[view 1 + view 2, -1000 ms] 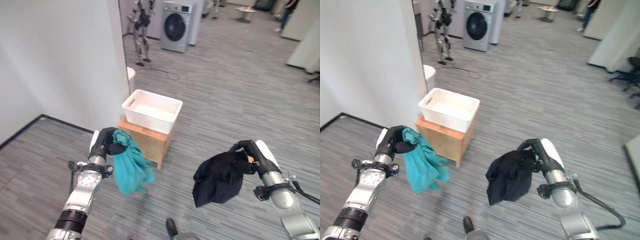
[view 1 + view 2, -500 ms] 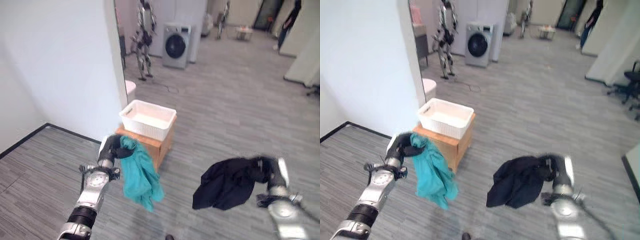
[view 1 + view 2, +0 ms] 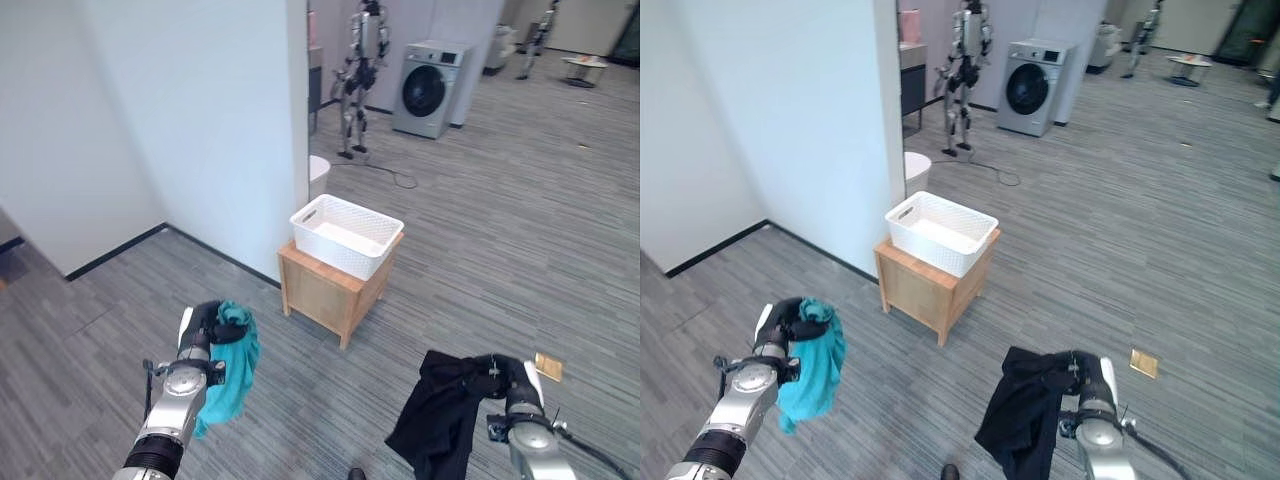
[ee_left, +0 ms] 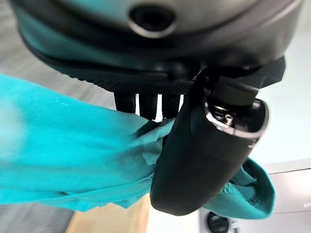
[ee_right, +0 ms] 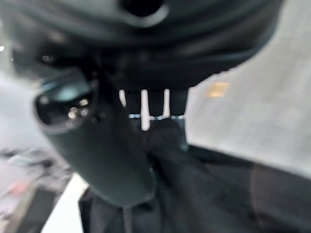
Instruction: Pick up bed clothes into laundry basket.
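Left eye view: a teal garment [image 3: 228, 375] is clutched by the left hand [image 3: 205, 325] at 7 o'clock; a black garment [image 3: 437, 415] is gripped by the right hand [image 3: 498, 373] at 5 o'clock; the white laundry basket [image 3: 346, 235] sits on a wooden stand [image 3: 330, 294] at 12.

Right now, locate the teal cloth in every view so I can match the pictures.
Left eye view: teal cloth hangs from the left hand, lower left.
Right eye view: same cloth, lower left, left of the wooden stand.
Left wrist view: cloth pinched between thumb and fingers.
Right wrist view: the right hand clasps the black garment instead.
Shared landmark: white laundry basket on the stand.
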`<state>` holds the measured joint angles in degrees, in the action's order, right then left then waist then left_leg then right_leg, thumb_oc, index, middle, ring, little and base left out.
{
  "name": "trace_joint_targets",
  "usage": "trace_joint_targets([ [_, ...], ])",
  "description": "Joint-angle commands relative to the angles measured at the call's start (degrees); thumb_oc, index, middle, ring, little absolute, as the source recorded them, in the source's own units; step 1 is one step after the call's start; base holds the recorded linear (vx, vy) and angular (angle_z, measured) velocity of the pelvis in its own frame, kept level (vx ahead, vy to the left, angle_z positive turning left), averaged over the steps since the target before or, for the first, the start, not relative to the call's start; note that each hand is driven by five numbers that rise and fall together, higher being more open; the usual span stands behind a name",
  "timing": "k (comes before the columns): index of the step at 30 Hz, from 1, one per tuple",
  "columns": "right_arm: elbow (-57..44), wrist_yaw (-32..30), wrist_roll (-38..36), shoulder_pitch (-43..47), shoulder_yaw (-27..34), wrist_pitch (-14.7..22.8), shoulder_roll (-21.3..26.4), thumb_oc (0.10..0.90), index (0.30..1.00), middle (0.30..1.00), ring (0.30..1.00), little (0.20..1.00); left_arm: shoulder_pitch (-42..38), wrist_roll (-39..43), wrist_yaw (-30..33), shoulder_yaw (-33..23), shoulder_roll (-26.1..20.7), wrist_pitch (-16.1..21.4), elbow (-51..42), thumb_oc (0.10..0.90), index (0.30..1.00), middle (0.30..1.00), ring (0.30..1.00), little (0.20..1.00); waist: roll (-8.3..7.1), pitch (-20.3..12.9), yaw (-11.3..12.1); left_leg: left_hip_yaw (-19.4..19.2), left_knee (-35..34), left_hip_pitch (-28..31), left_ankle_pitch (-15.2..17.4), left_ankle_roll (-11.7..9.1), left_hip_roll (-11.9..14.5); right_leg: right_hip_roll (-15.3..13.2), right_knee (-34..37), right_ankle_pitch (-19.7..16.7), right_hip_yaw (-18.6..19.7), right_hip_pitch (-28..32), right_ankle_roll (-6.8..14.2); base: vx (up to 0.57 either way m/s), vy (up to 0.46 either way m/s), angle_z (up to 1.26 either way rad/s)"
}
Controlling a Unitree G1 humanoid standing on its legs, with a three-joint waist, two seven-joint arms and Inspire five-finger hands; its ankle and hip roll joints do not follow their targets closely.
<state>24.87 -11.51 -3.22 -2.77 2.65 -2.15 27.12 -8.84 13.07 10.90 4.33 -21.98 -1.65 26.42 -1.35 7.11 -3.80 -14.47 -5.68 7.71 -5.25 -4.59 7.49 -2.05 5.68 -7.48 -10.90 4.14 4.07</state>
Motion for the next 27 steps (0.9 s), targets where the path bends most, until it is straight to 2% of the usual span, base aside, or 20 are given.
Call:
trace_joint_targets([
  [1, -10.9, 1.1, 3.8, 11.8, 0.1, 10.4, 9.0, 0.400, 0.300, 0.300, 0.300, 0.300, -10.0, -2.2, 0.9, -1.1, -4.7, 8.4, -4.3, 0.400, 0.300, 0.300, 0.300, 0.300, 0.92, -1.8, 1.9, -0.8, 0.7, 1.6, 2.3, -2.7, 3.4, -4.0, -2.0, 7.9, -1.8, 2.4, 3.6, 0.07, -0.257, 0.27],
  [2, -11.8, 1.4, 4.7, 13.9, -0.9, 11.2, 10.8, 0.400, 0.300, 0.300, 0.300, 0.300, -10.2, -2.4, 1.0, -1.4, -5.2, 8.6, -4.9, 0.400, 0.300, 0.300, 0.300, 0.300, 0.97, -1.6, 2.5, -1.1, 1.4, 1.9, 1.7, -3.2, 4.1, -3.5, -1.1, 8.1, -2.0, 3.3, 3.2, 0.03, -0.262, 0.18],
  [4, -14.4, -0.9, 11.8, 18.0, -2.6, 12.9, 17.3, 0.400, 0.300, 0.300, 0.300, 0.300, -11.9, -2.8, 1.8, -0.8, -6.2, 9.6, -5.2, 0.400, 0.300, 0.300, 0.300, 0.300, 0.24, 0.3, 3.7, -2.2, 14.8, -3.1, -0.3, -4.7, 6.9, -3.2, -0.7, 9.5, -3.6, 5.3, 1.5, 0.02, -0.312, 0.13],
  [5, -14.3, -1.0, 11.8, 18.2, -2.7, 12.9, 17.3, 0.400, 0.300, 0.300, 0.300, 0.300, -11.9, -2.9, 1.8, -0.9, -6.1, 9.6, -5.2, 0.400, 0.300, 0.300, 0.300, 0.300, 0.39, 0.3, 3.5, -1.9, 15.4, -3.5, -0.1, -4.8, 7.1, -3.1, -0.7, 9.5, -3.7, 5.3, 1.4, 0.06, -0.251, 0.09],
  [6, -15.3, -1.8, 14.0, 20.6, -3.8, 12.8, 20.6, 0.400, 0.300, 0.300, 0.300, 0.300, -12.9, -2.5, 2.5, 0.4, -6.9, 10.1, -5.7, 0.400, 0.300, 0.300, 0.300, 0.300, -0.37, 1.1, 3.8, -5.0, 22.4, -6.6, -2.4, -4.5, 8.8, -3.0, -0.7, 10.5, -4.5, 6.3, 0.1, 0.04, -0.154, 0.13],
  [7, -15.2, -1.9, 14.0, 20.8, -3.8, 12.8, 20.7, 0.400, 0.300, 0.300, 0.300, 0.300, -13.0, -2.5, 2.5, 0.3, -6.9, 10.2, -5.7, 0.400, 0.300, 0.300, 0.300, 0.300, -0.30, 1.1, 3.8, -5.0, 22.7, -6.8, -2.2, -4.5, 8.9, -2.9, -0.7, 10.5, -4.5, 6.3, 0.1, 0.16, -0.207, 0.20],
  [8, -15.5, -2.3, 14.8, 22.0, -4.7, 12.6, 21.7, 0.400, 0.300, 0.300, 0.300, 0.300, -13.0, -2.0, 2.6, 0.8, -7.2, 10.3, -5.8, 0.400, 0.300, 0.300, 0.300, 0.300, -0.52, 1.2, 4.5, -4.1, 24.5, -7.7, -0.4, -4.7, 7.2, -2.8, -0.7, 11.6, -3.7, 7.2, 0.1, 0.08, -0.090, 0.10],
  [10, -16.4, -2.4, 15.7, 24.7, -6.1, 12.0, 23.4, 0.400, 0.300, 0.300, 0.300, 0.300, -12.9, -2.4, 3.1, 0.8, -7.8, 10.6, -6.6, 0.400, 0.300, 0.300, 0.300, 0.300, -1.21, 1.9, 5.5, -3.8, 26.1, -12.2, 2.1, -1.8, 2.9, -3.4, -0.7, 11.1, -3.9, 7.4, -0.1, 0.11, -0.088, 0.07],
  [11, -16.6, -2.5, 15.7, 25.4, -6.1, 11.9, 24.0, 0.400, 0.300, 0.300, 0.300, 0.300, -12.9, -2.5, 3.2, 0.8, -8.0, 10.7, -6.7, 0.400, 0.300, 0.300, 0.300, 0.300, -1.48, 1.9, 5.9, -4.0, 24.6, -13.4, 3.6, -0.9, 1.3, -3.5, -0.7, 11.2, -3.7, 7.6, 0.2, 0.26, -0.065, -0.07],
  [12, -16.5, -2.7, 15.8, 26.3, -6.5, 11.6, 24.8, 0.400, 0.300, 0.300, 0.300, 0.300, -13.5, -3.2, 3.2, 1.3, -8.3, 10.6, -6.6, 0.400, 0.300, 0.300, 0.300, 0.300, -1.62, 1.7, 6.3, -4.0, 23.3, -14.3, 4.9, -1.5, 0.6, -3.2, -0.7, 12.3, -3.3, 8.6, 0.7, 0.32, -0.041, -0.24],
  [13, -16.3, -3.5, 16.3, 27.2, -6.8, 11.4, 25.0, 0.400, 0.300, 0.300, 0.300, 0.300, -14.0, -4.3, 3.4, 1.7, -8.7, 10.6, -6.4, 0.400, 0.300, 0.300, 0.300, 0.300, -1.53, 1.5, 6.6, -5.9, 19.7, -14.4, 3.5, -1.7, 0.5, -3.0, -0.7, 12.8, -3.4, 8.9, 1.1, 0.45, 0.038, -0.25],
  [15, -15.6, -4.6, 15.8, 29.6, -7.8, 10.6, 24.7, 0.400, 0.300, 0.300, 0.300, 0.300, -14.3, -4.8, 3.8, 1.8, -9.8, 10.3, -7.2, 0.400, 0.300, 0.300, 0.300, 0.300, -0.03, 0.7, 7.2, -8.6, 6.1, -14.3, -2.8, -2.6, -0.7, -1.7, -0.7, 14.2, -3.6, 10.2, 2.0, 0.44, 0.084, 0.44],
  [17, -15.1, -5.3, 15.5, 31.1, -8.4, 9.7, 23.5, 0.400, 0.300, 0.300, 0.300, 0.300, -15.0, -4.3, 4.6, 1.6, -10.2, 10.4, -8.2, 0.400, 0.300, 0.300, 0.300, 0.300, 0.39, 0.6, 7.7, -8.9, 1.3, -16.3, -4.1, -2.7, -1.0, -1.3, -0.7, 15.3, -3.8, 11.8, 2.4, 0.37, 0.029, 0.41],
  [21, -15.1, -4.6, 16.3, 32.5, -9.6, 7.7, 21.7, 0.400, 0.300, 0.300, 0.300, 0.300, -14.1, -1.1, 5.9, -0.6, -10.7, 11.0, -13.8, 0.400, 0.300, 0.300, 0.300, 0.300, 0.82, -1.2, 9.0, -10.1, 0.7, -17.5, -5.5, -2.4, 0.0, -0.9, -0.7, 17.4, -2.2, 15.9, 2.7, 0.57, 0.063, 0.31],
  [22, -14.6, -4.4, 17.3, 32.9, -10.3, 6.9, 20.9, 0.400, 0.300, 0.300, 0.300, 0.300, -13.0, -0.6, 6.2, -1.6, -10.7, 11.1, -16.9, 0.400, 0.300, 0.300, 0.300, 0.300, 0.70, -2.1, 10.7, -9.0, 0.7, -17.3, -7.5, -0.9, 0.0, -0.9, -0.9, 17.5, -1.4, 17.6, 2.5, 0.52, 0.078, -0.35],
  [23, -14.8, -4.3, 17.9, 33.0, -10.4, 6.7, 20.9, 0.400, 0.300, 0.300, 0.300, 0.300, -12.6, -0.3, 5.9, -1.9, -10.7, 11.3, -19.0, 0.400, 0.300, 0.300, 0.300, 0.300, -0.42, -2.6, 11.5, -7.8, 0.7, -16.3, -6.1, -0.6, -1.3, -2.0, -3.2, 17.7, -1.1, 18.0, 3.2, 0.48, 0.076, -0.65],
  [24, -14.8, -4.3, 18.0, 32.9, -10.3, 6.7, 20.7, 0.400, 0.300, 0.300, 0.300, 0.300, -12.4, -0.3, 5.9, -2.0, -10.9, 11.1, -19.3, 0.400, 0.300, 0.300, 0.300, 0.300, -0.29, -2.6, 11.7, -8.9, 0.7, -16.5, -7.0, 0.0, -0.9, -1.8, -3.5, 17.4, -1.1, 17.6, 3.2, 0.50, 0.087, -0.94],
  [25, -14.8, -4.6, 17.9, 33.4, -9.9, 6.1, 20.2, 0.400, 0.300, 0.300, 0.300, 0.300, -12.3, 0.8, 6.2, -1.3, -10.4, 11.3, -20.3, 0.400, 0.300, 0.300, 0.300, 0.300, -2.09, -2.7, 12.0, -8.4, 1.0, -14.3, -4.1, 1.6, -3.2, -4.6, -12.5, 14.3, -1.6, 15.9, 6.3, 0.44, 0.128, -0.88],
  [26, -14.9, -5.2, 18.1, 33.9, -9.6, 5.7, 20.1, 0.400, 0.300, 0.300, 0.300, 0.300, -12.7, 0.4, 6.4, -0.6, -10.7, 11.1, -21.1, 0.400, 0.300, 0.300, 0.300, 0.300, -2.59, -2.2, 11.6, -8.8, 1.1, -12.6, -2.6, 3.0, -4.3, -6.7, -20.5, 11.2, -1.5, 12.8, 8.6, 0.66, 0.217, -0.74],
  [27, -16.4, -6.5, 18.4, 35.7, -8.9, 5.0, 19.7, 0.400, 0.300, 0.300, 0.300, 0.300, -13.7, -0.2, 7.2, 0.1, -10.8, 10.9, -21.6, 0.400, 0.300, 0.300, 0.300, 0.300, -2.09, -1.1, 9.9, -9.6, 1.0, -9.5, -1.3, 4.9, -4.4, -8.4, -32.6, 2.5, -0.7, 6.8, 10.3, 0.31, 0.158, -0.43],
])
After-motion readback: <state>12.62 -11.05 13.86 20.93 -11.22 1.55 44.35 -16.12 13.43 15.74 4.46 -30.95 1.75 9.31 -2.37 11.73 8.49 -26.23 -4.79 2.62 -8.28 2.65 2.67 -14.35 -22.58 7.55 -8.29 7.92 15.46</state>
